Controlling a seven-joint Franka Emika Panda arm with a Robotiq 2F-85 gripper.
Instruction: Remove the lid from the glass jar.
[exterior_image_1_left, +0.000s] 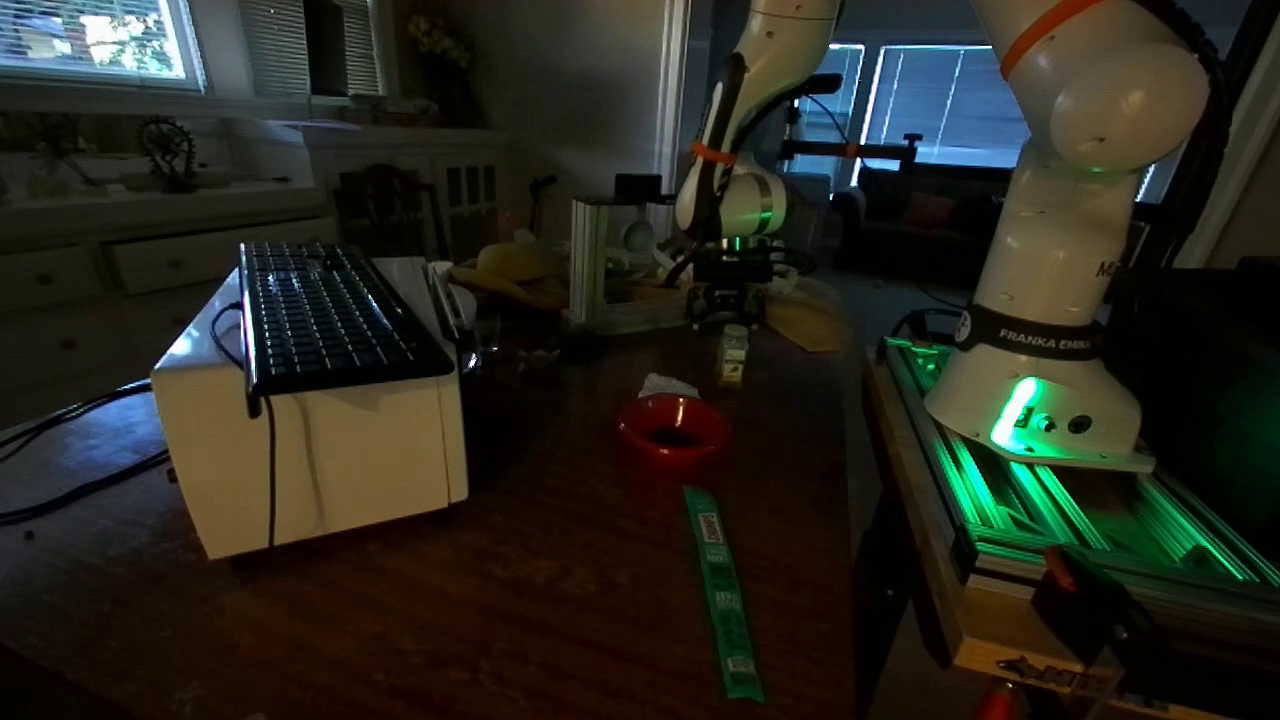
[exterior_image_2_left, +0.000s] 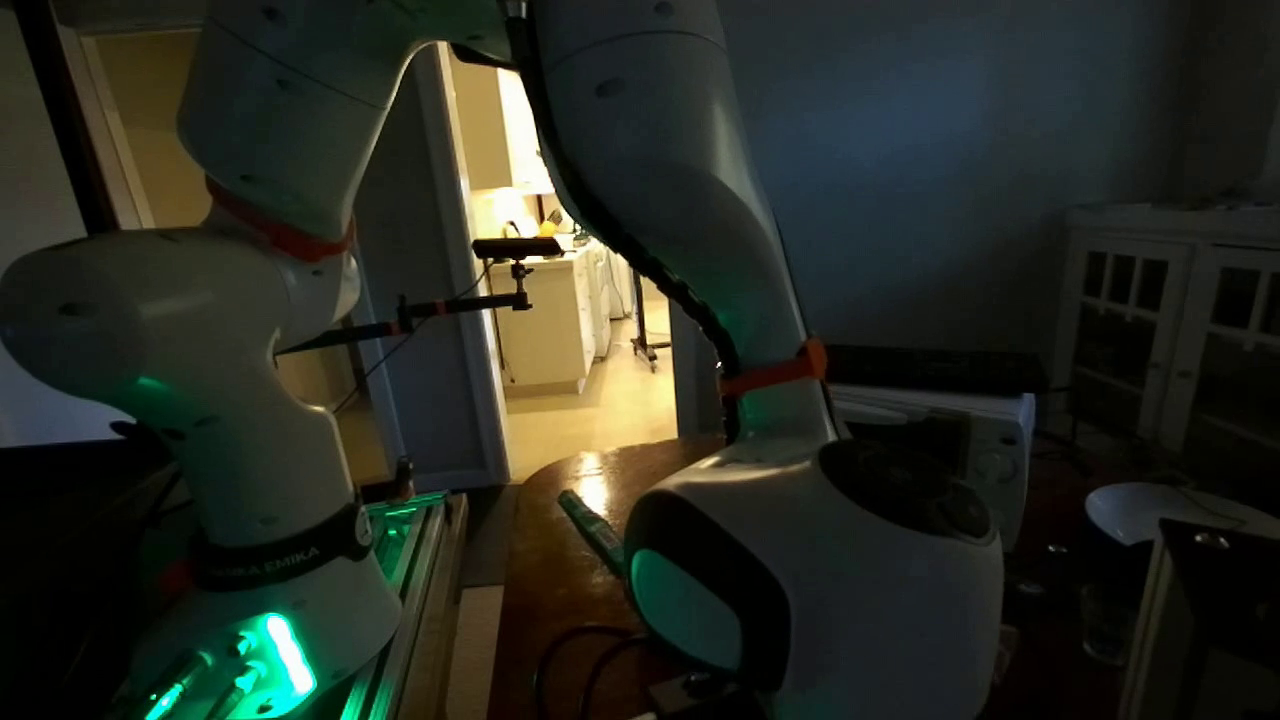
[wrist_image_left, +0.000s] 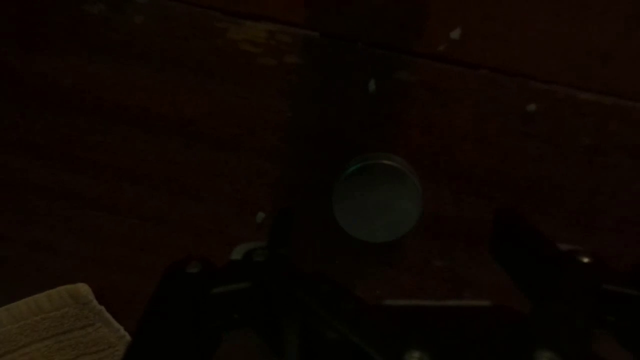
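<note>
Since the lid (wrist_image_left: 377, 202) shows in the wrist view as a smooth, flat disc with a thin rim, we would expect it to be stiff and light, with a slippery top face. It appears to sit on the narrow glass jar (exterior_image_1_left: 733, 350), which stands upright on the wooden table (exterior_image_1_left: 560, 600), beyond the red bowl (exterior_image_1_left: 640, 445) in an exterior view and just below the gripper (exterior_image_1_left: 728, 308).

We see the fingers (wrist_image_left: 525, 255) spread well wider than the lid, with nothing held between them. Whether they reach down to its height we cannot tell (the light is very poor).

Our hold should be on the lid's side rim, squared across its full width; lower down we would be pressing on glass, likely the fragile part. As the jar probably weighs little, it may spin along with a screwed lid, or tip if one finger touches first. Because the lid looks nearer one finger than the other, we would centre it before closing.
</note>
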